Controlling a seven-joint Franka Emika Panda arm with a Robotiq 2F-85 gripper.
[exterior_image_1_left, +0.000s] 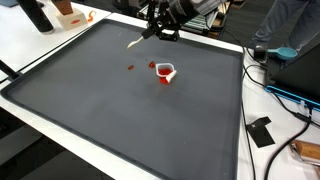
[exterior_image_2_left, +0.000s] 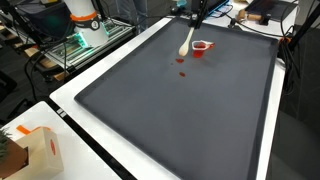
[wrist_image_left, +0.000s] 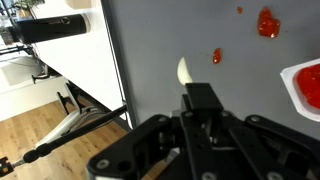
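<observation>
Your gripper (exterior_image_1_left: 160, 30) has its fingers pinched shut on the handle of a white spoon (exterior_image_1_left: 137, 42), held over the far part of the dark mat (exterior_image_1_left: 120, 110). A small white cup (exterior_image_1_left: 166, 72) with red inside stands near the spoon, to its right in the wrist view. Red drops (exterior_image_1_left: 130, 67) lie beside the cup.

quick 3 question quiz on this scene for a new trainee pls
1. True or false: the gripper holds a pale spoon.
2. The red spots lie on: A) a wooden board B) the dark mat C) a plate.
3. Fill in: the small cup holds something ___ in colour.
Key: 1 true; 2 B; 3 red.
</observation>
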